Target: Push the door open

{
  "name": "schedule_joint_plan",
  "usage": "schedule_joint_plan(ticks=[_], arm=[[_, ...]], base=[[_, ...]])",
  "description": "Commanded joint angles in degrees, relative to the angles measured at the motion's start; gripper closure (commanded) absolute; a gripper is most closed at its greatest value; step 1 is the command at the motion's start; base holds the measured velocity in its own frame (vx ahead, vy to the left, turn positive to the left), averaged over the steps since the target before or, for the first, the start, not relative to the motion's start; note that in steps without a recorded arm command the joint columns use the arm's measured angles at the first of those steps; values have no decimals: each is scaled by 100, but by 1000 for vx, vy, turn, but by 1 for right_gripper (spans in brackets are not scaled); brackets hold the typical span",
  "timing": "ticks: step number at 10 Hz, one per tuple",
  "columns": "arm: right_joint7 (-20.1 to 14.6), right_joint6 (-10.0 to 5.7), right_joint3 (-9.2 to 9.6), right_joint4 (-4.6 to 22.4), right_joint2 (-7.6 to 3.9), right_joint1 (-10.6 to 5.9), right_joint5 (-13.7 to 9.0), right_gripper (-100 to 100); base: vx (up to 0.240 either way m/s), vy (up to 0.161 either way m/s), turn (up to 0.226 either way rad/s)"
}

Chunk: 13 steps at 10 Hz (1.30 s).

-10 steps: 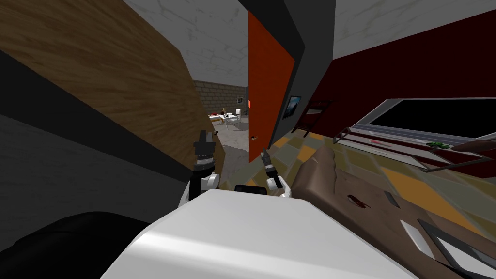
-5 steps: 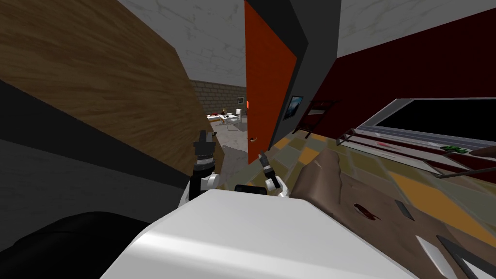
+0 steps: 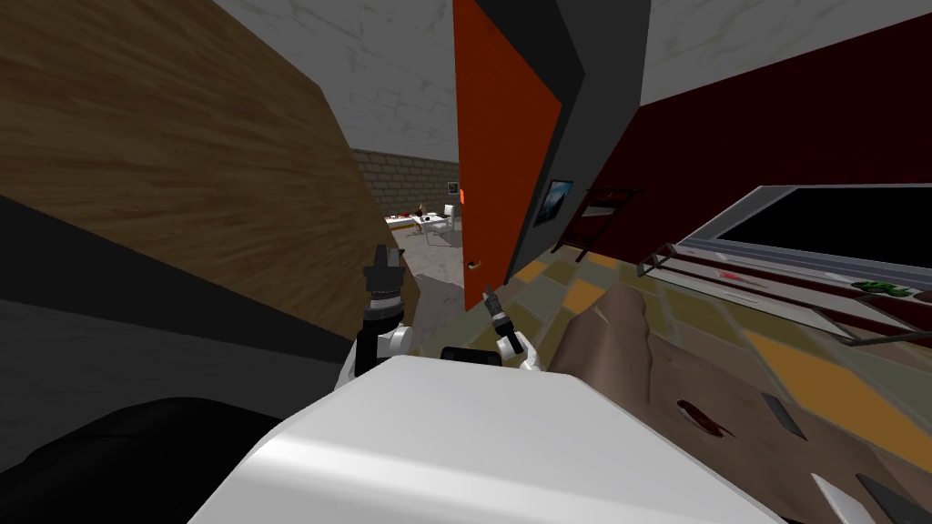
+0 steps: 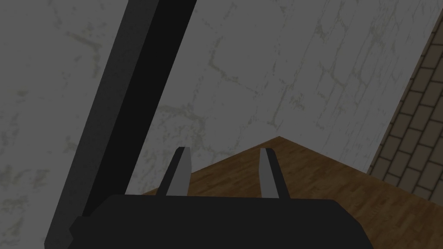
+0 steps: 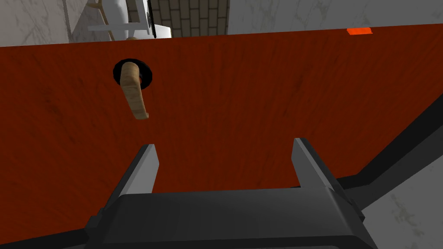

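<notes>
Right gripper (image 5: 225, 147) spread wide, empty, facing red door (image 5: 242, 99) beside handle (image 5: 134, 93). Door stands partly open just ahead. Press your fingertips on panel near handle edge, far from hinge side; avoid snagging handle.

Left gripper (image 4: 224, 149), right gripper (image 5: 225, 143): seemingly open.

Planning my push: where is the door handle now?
In the right wrist view, the tan lever handle sits on the red door near its free edge, ahead of the right gripper, clear of its fingers.
</notes>
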Motion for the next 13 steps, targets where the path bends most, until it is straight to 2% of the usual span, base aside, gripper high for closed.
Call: schedule_joint_plan(ticks=[1,5,7,13], arm=[[-60,-56,80,250,-8,-103,29,-100],[-149,-214,254,866,30,-332,97,-100],[-178,-265,309,1062,45,-405,119,-100],[-302,-486,550,1918,130,-724,214,-100]], base=[[104,-83,34],[142,-89,39],[109,-59,29],[126,-78,32]])
